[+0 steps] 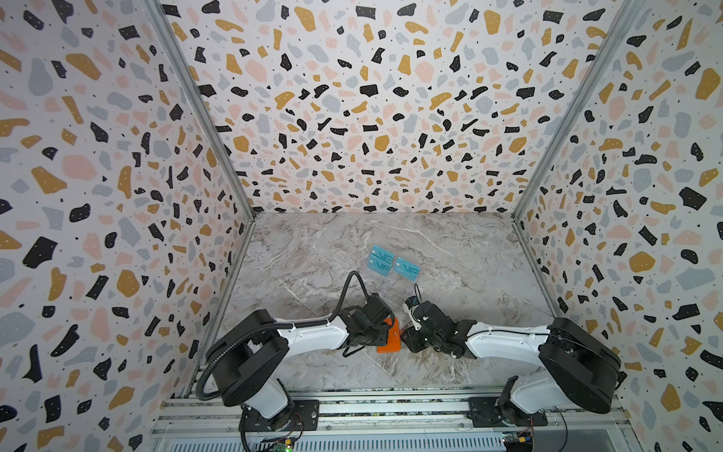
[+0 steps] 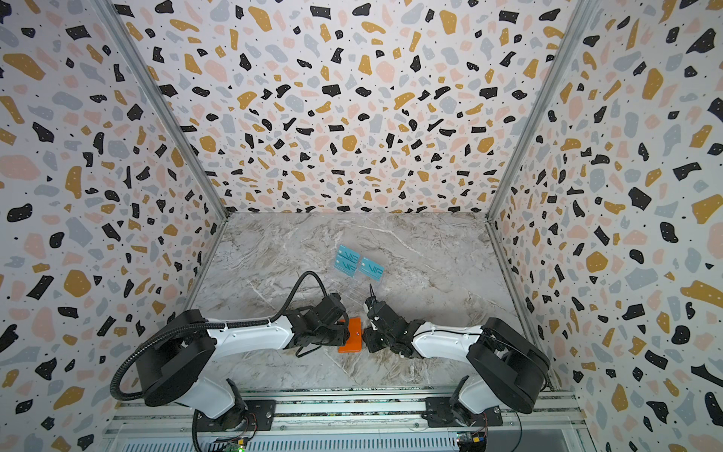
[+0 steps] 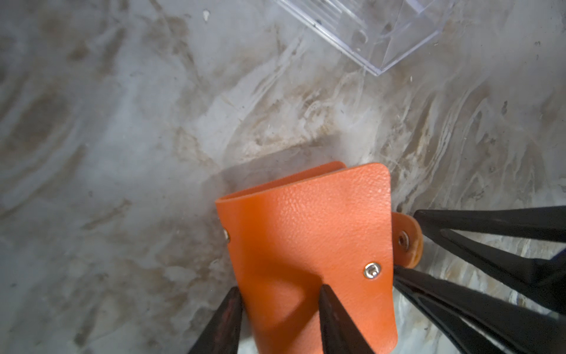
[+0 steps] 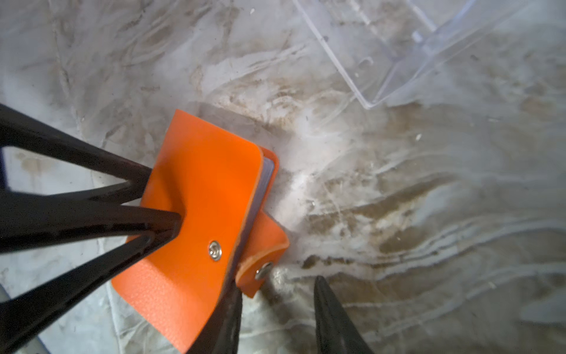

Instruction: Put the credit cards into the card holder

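Note:
The orange card holder point(image 1: 390, 339) point(image 2: 351, 337) lies folded on the marble between my two grippers, its snap tab point(image 4: 264, 260) unfastened. My left gripper point(image 3: 281, 294) stands open over it: one fingertip rests on the cover and the other is beside the spine edge. My right gripper point(image 4: 275, 288) is open at the holder's opening side, with the tab point(image 3: 409, 240) just ahead of its fingertips and apart from the outer one. Clear sleeves point(image 4: 269, 171) show at the holder's edge. Three teal VIP credit cards point(image 1: 378, 260) point(image 1: 407, 269) point(image 2: 346, 261) stand in a clear rack further back.
The transparent acrylic rack point(image 3: 382, 33) point(image 4: 428, 52) stands just beyond the holder, its lower tiers bare in the wrist views. Patterned walls point(image 1: 117, 195) close in the marble table point(image 1: 469, 274) on three sides. The arm bases sit on a rail point(image 1: 391, 407) at the front.

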`<state>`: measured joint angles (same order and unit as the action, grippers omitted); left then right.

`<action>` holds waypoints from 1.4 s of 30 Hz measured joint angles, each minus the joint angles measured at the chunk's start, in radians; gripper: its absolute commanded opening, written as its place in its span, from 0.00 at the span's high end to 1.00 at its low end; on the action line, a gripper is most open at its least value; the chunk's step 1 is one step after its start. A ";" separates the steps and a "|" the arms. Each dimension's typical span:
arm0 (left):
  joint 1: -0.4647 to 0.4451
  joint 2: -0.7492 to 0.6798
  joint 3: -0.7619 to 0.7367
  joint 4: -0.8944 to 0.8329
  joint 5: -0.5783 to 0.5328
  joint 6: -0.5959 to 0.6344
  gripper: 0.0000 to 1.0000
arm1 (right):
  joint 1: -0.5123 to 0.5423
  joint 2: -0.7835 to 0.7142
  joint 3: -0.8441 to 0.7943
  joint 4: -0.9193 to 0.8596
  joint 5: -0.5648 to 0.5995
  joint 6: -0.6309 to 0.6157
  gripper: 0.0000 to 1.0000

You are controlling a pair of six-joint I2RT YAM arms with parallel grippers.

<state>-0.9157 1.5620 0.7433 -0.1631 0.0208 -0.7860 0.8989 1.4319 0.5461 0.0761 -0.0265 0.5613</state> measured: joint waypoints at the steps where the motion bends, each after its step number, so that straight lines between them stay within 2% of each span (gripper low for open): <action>1: 0.000 0.000 0.000 0.000 0.000 0.000 0.57 | 0.000 -0.007 -0.006 -0.001 0.005 0.013 0.61; 11: -0.005 0.003 0.007 -0.015 -0.013 0.008 0.57 | -0.053 -0.081 -0.031 -0.009 -0.036 0.077 0.65; 19: -0.040 0.032 0.056 -0.075 -0.077 0.021 0.57 | -0.098 -0.095 0.010 -0.026 -0.149 0.084 0.62; 22: -0.044 0.032 0.056 -0.077 -0.093 0.024 0.57 | -0.098 -0.062 0.056 -0.033 -0.181 0.080 0.54; 25: -0.047 0.032 0.056 -0.077 -0.099 0.024 0.57 | -0.095 -0.019 0.101 -0.049 -0.199 0.066 0.53; 32: -0.049 0.031 0.056 -0.076 -0.101 0.024 0.57 | -0.078 0.076 0.172 -0.108 -0.185 0.045 0.60; 42: -0.049 0.031 0.055 -0.074 -0.100 0.024 0.57 | -0.064 0.107 0.203 -0.211 -0.124 0.017 0.85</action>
<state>-0.9646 1.5929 0.7979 -0.2367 -0.0795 -0.7620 0.8345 1.5391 0.7486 -0.1352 -0.1501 0.5781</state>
